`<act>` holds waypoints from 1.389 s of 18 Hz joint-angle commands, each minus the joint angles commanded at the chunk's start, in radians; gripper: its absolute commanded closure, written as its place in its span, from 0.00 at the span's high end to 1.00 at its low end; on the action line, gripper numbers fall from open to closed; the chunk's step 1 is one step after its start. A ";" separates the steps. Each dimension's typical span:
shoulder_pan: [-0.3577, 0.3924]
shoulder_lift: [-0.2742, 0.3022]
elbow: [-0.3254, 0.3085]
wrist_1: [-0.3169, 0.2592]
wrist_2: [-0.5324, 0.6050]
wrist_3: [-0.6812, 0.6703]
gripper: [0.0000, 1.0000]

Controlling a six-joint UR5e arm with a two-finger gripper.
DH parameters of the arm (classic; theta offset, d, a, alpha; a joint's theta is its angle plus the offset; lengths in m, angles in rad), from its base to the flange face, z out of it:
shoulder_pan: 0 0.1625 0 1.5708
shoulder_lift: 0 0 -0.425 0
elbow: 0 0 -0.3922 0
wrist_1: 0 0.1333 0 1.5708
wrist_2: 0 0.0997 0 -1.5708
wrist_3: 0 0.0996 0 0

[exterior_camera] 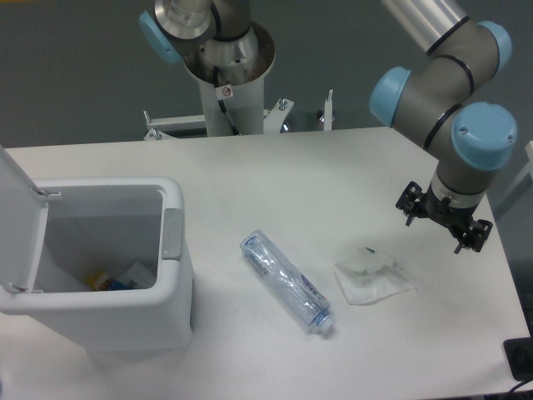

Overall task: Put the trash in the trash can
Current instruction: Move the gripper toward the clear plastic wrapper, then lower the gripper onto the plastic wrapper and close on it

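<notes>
My gripper (442, 223) hung spread apart, empty, above-right of the wrapper (371, 281); I feared the thin film slipping, or the bottle (286, 282) rolling.

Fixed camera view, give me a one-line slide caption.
Open gripper hovers near crumpled wrapper; plastic bottle lies beside open-lidded trash can.

Arm entering from the upper right of the scene, its silver tube leading down through grey joint housings with blue end caps to a downward-pointing wrist at the right side. The black two-finger gripper (443, 225) hangs below the wrist with its fingers spread apart and nothing between them. The arm's pedestal base stands at the far centre.
</notes>
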 joint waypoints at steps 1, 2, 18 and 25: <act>0.001 0.003 -0.015 0.015 0.000 0.000 1.00; 0.002 0.009 -0.031 0.038 0.002 0.000 1.00; -0.052 0.094 -0.261 0.100 0.003 -0.160 1.00; -0.118 0.020 -0.247 0.225 0.000 -0.121 1.00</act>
